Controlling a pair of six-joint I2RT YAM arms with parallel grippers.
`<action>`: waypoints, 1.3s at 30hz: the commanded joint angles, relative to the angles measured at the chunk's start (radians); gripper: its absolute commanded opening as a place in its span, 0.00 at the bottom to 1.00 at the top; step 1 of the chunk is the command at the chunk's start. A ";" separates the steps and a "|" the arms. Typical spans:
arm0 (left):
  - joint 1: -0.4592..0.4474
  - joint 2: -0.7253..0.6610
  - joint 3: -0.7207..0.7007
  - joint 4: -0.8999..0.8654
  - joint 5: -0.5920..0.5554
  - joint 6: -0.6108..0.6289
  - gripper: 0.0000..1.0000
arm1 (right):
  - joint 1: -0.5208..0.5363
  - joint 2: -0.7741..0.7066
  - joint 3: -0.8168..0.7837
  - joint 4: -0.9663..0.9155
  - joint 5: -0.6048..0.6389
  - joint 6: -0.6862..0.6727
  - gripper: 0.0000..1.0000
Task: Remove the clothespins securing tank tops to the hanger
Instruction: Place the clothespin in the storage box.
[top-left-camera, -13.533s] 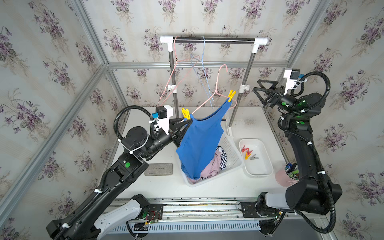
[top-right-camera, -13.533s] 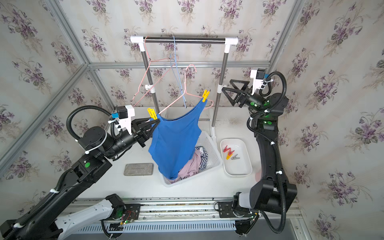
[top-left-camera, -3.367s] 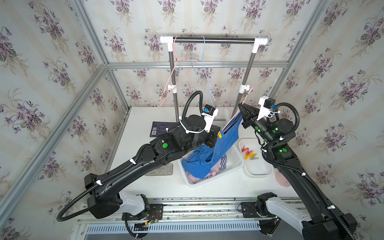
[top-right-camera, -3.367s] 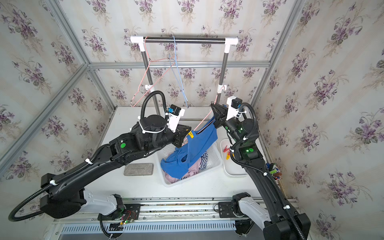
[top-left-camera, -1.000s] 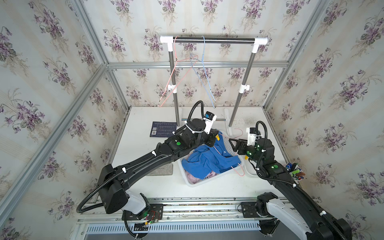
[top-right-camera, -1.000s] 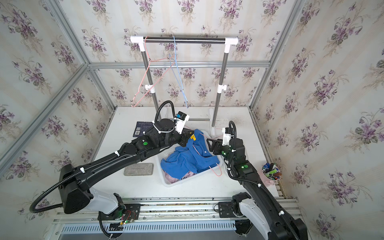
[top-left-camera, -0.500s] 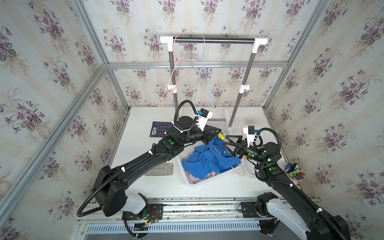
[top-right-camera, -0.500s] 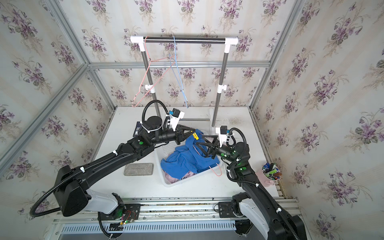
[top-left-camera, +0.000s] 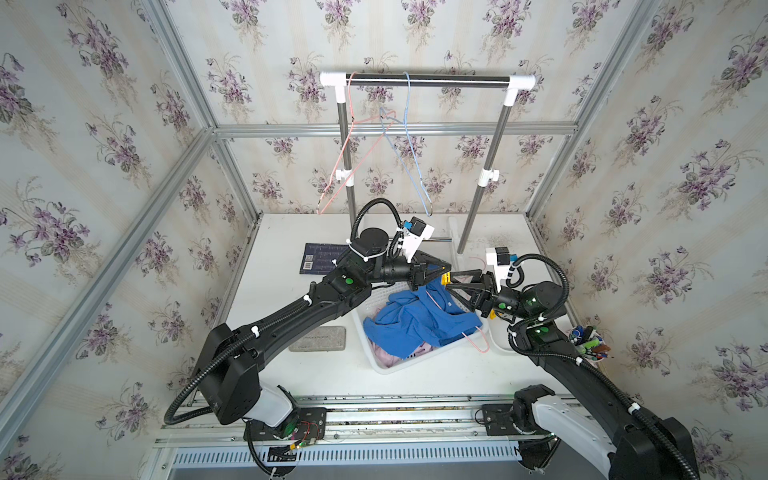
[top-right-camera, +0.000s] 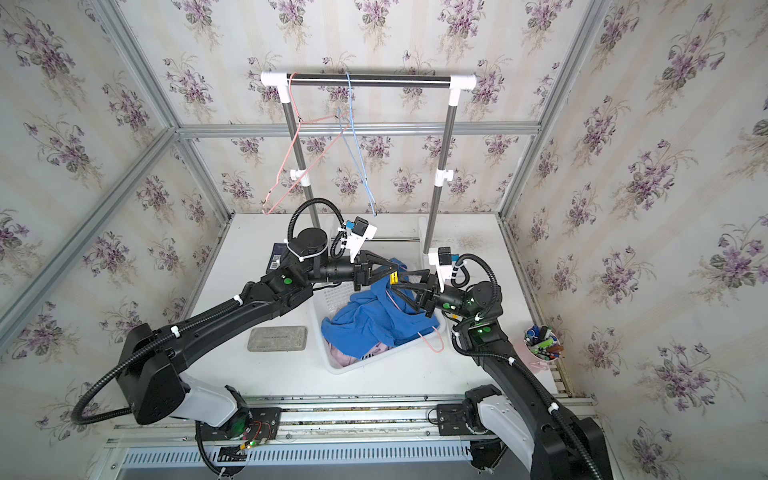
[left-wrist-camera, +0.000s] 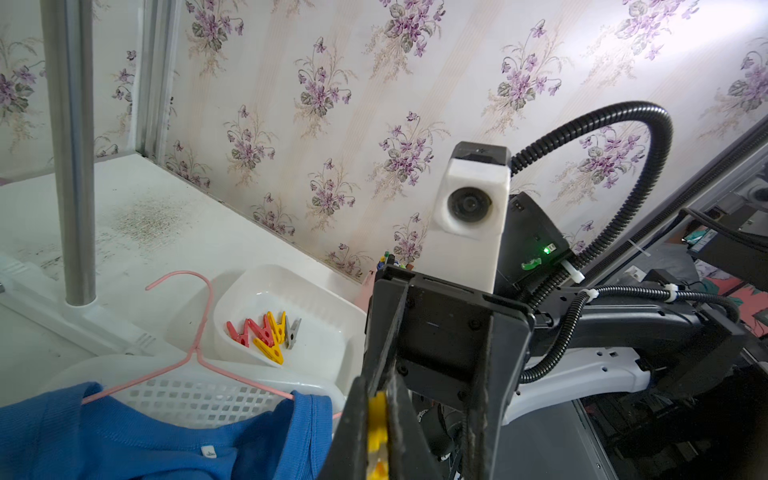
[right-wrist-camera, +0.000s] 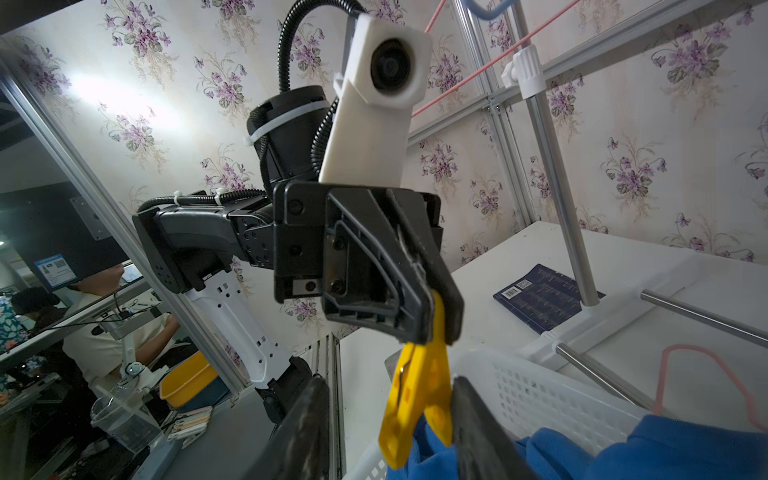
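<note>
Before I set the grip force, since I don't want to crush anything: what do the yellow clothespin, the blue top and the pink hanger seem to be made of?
Clothespin: looks like hard plastic, smooth and slightly glossy, with moulded dimples.
Blue top: soft knit fabric, matte, ribbed edge, lying in limp folds.
Hanger: thin bent wire, probably metal under a pink coating; the core is not visible.

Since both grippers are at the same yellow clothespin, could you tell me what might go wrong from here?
1. The left gripper pinches one end of the clothespin while the right gripper flanks it with open fingers; an off-centre squeeze could pop it loose or knock the grippers together.
2. The top only shows behind the pin's lower end; if cloth is still caught, which I cannot tell, pulling away may drag it out of the basket.
</note>
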 joint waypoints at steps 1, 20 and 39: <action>-0.002 0.008 0.010 0.061 0.055 -0.012 0.03 | 0.002 -0.003 -0.001 0.029 -0.041 0.006 0.43; -0.011 0.037 0.005 0.099 0.141 -0.029 0.00 | 0.002 0.005 -0.022 0.047 -0.006 0.002 0.18; -0.015 -0.070 -0.080 -0.025 -0.265 0.015 0.99 | -0.030 -0.230 0.002 -0.796 0.841 -0.157 0.00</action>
